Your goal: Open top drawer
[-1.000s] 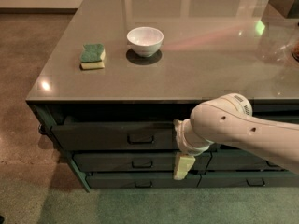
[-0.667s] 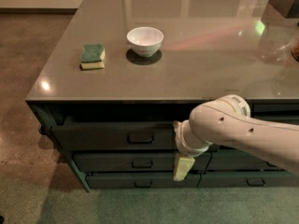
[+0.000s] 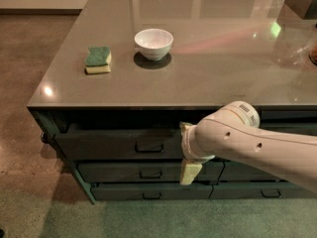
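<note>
The top drawer [image 3: 109,145] is the wide dark grey-green front just under the countertop, with a small dark loop pull [image 3: 149,147] at its centre. Its front seems to stand slightly forward of the drawers below, and no interior shows. My gripper [image 3: 190,170] hangs down from the white arm [image 3: 247,143] in front of the drawer's right end. It is to the right of the pull, a little below it and apart from it. It holds nothing that I can see.
Two lower drawers [image 3: 143,173] with like pulls sit beneath, and another drawer stack [image 3: 267,192] is at the right behind the arm. On the grey countertop [image 3: 213,68] are a white bowl [image 3: 154,43] and a green-and-yellow sponge [image 3: 98,59]. Green carpet [image 3: 124,217] lies in front.
The arm and gripper have shifted slightly to the left, toward the pull. The drawer, bowl and sponge have not visibly moved.
</note>
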You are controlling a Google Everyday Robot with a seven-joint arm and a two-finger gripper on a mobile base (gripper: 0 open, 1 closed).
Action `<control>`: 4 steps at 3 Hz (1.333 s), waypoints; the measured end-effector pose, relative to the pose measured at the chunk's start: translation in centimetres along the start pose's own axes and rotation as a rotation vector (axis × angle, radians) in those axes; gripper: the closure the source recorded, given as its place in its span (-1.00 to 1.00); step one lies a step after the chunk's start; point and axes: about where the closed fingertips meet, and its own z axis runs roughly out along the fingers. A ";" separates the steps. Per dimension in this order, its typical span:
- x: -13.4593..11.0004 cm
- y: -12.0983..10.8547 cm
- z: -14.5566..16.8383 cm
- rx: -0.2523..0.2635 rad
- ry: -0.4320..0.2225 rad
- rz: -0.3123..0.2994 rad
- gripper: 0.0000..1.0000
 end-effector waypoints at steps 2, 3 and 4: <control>0.0 -0.4 0.0 0.029 -0.011 0.002 -1.00; 0.5 -1.0 0.4 0.090 -0.032 0.014 -1.00; 0.5 -1.0 0.4 0.090 -0.032 0.013 -1.00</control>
